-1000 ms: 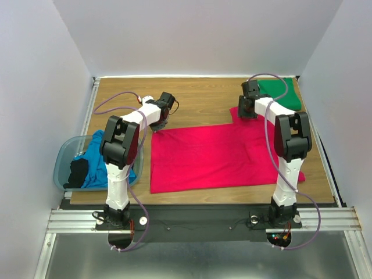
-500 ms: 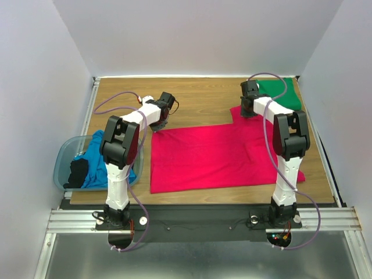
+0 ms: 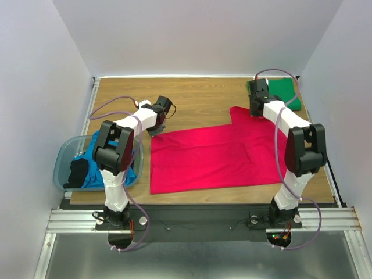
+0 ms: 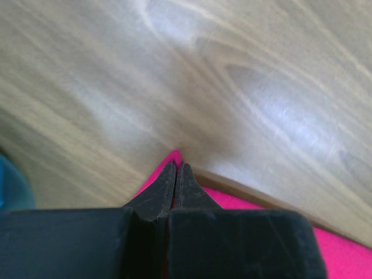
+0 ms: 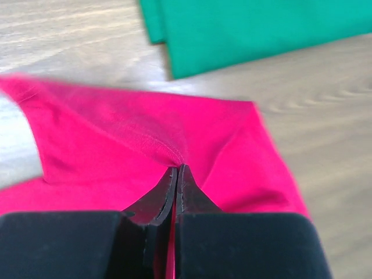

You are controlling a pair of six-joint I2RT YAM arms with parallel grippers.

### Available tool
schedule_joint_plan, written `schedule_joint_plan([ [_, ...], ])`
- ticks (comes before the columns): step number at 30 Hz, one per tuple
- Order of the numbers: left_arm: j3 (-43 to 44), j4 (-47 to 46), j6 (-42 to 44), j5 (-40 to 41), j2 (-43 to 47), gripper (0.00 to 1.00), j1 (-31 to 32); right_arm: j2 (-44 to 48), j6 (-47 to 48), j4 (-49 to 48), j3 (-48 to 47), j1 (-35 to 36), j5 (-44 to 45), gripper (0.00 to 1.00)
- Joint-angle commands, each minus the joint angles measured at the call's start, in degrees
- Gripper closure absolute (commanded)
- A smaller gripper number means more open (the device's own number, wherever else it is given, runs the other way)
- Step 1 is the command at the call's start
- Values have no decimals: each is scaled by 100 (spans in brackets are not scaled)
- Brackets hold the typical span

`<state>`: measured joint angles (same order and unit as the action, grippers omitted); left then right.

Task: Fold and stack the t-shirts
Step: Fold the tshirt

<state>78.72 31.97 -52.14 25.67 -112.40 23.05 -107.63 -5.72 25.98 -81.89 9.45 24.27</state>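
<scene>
Now | left jaws: pinched tight on upper-left corner of crimson-pink t-shirt (image 3: 215, 154) | right jaws: clamped on its upper-right fold | shirt: spread mid-frame on table (image 3: 203, 96) | green t-shirt (image 3: 285, 96): folded, upper right.

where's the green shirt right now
In the top view the green shirt lies folded at the far right corner of the table, just beyond the far right corner of the pink shirt, not touching it.

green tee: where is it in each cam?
Top external: green shirt, upper right, folded.
Left wrist: not in it.
Right wrist: along the top edge.
Shared landmark: pink shirt, seen in all three views.
</scene>
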Motion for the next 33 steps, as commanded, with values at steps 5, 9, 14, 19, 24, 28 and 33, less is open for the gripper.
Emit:
schedule_joint_plan([
  [5,-647,-287,116,-115,877,100,182,1244,-43,109,989,-5,1096,100],
  [9,-980,-279,-33,-36,1184,100,288,1824,-281,250,1376,-5,1545,100],
  [14,-1428,-209,-234,183,1747,100,446,2430,-501,452,1676,-22,1940,100],
  [19,-1833,-120,-428,333,2239,100,613,2888,-826,716,1939,-31,2205,100],
  [24,-2053,-103,-569,307,2451,100,780,3397,-1124,996,2115,-84,2354,100],
  [28,-2150,2,-648,315,2591,100,885,3705,-1396,1373,2247,-119,2310,100],
  [33,-2308,161,-815,360,2802,100,921,3925,-1791,1813,2449,-110,2249,100],
])
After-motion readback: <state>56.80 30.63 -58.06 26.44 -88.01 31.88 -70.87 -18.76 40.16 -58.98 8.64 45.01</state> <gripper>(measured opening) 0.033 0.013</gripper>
